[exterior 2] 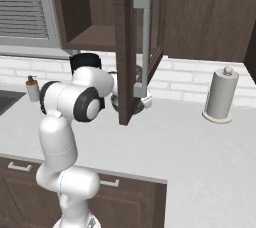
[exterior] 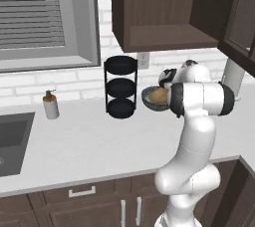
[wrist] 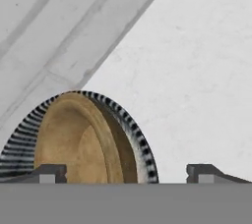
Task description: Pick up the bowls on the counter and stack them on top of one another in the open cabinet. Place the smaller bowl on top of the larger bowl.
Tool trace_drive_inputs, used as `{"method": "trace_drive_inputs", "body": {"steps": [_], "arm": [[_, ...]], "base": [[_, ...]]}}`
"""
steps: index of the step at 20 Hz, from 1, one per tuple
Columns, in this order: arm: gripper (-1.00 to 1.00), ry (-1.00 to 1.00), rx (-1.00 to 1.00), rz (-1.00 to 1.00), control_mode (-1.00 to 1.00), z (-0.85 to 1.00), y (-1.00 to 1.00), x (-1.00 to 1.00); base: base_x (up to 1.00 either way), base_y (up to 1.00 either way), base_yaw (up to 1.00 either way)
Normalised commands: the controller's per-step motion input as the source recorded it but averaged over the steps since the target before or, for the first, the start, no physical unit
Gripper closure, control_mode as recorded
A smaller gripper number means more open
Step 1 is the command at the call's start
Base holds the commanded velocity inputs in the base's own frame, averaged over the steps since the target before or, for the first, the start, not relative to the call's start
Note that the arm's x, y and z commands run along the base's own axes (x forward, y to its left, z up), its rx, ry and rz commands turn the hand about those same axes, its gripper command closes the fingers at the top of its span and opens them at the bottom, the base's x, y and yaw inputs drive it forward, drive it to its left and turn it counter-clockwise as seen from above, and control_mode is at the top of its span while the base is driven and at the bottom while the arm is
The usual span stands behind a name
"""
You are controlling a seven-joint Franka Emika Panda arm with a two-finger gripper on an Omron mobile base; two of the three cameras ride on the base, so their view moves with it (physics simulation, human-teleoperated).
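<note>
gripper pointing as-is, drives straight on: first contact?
Likely the counter: between the open gripper fingertips it's bare counter. The smaller bowl, nested in the larger bowl, sits by one fingertip; depth unclear.

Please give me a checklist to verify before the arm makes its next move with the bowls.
1. Smaller bowl sits inside the larger bowl: ok.
2. Stack is in the cabinet: not ok; in the left base view it is below the shelf, near the counter.
3. Gripper is open: ok, fingertips stand wide apart.
4. Gripper holds nothing: ok, no bowl rim between the fingertips.
5. Cabinet door is open: ok.
6. Stack rests on the counter: cannot tell.
</note>
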Motion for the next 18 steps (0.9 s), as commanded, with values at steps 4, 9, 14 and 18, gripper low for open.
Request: {"method": "trace_drive_inputs", "body": {"steps": [4, 9, 14, 18], "arm": [[-1.00, 0.06, 0.02, 0.00, -1.00, -0.22, 0.00, 0.02], [-1.00, 0.09, 0.02, 0.00, -1.00, -0.22, 0.14, 0.05], [-1.00, 0.13, 0.00, 0.00, -1.00, -0.25, 0.37, 0.00], [-1.00, 0.12, 0.00, 0.00, -1.00, -0.26, 0.45, 0.00]], "base": [[0.00, 0.00, 0.00], [0.00, 0.00, 0.00], [0.00, 0.00, 0.00], [0.00, 0.00, 0.00]]}}
